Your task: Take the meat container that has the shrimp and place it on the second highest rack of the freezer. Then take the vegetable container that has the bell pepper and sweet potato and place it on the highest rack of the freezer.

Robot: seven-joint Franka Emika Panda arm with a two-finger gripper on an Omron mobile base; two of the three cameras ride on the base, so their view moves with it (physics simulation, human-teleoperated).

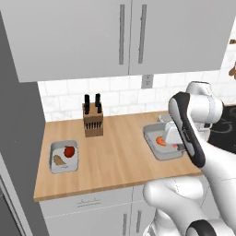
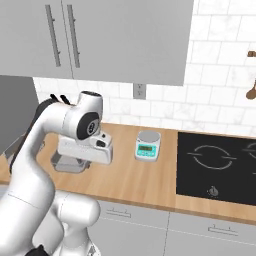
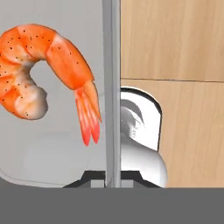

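Note:
The meat container [image 1: 154,152] is a shallow grey tray on the right part of the wooden counter, with the curled orange shrimp [image 1: 160,140] inside. My gripper [image 1: 176,145] is down at its right rim. In the hand view the thin rim [image 3: 111,65] runs straight between my gripper's [image 3: 112,177] two dark tips, which press it from both sides, and the shrimp [image 3: 39,70] lies left of it. The vegetable container [image 1: 52,161] sits far left on the counter, holding the red bell pepper [image 1: 69,151] and the tan sweet potato [image 1: 58,160]. The freezer's grey side [image 1: 16,138] rises at the left; its racks are hidden.
A wooden knife block [image 1: 92,120] stands at the back of the counter between the two trays. A small kitchen scale [image 2: 148,145] sits right of the meat container [image 2: 67,162], then a black stovetop [image 2: 220,167]. Grey wall cabinets [image 1: 124,37] hang above.

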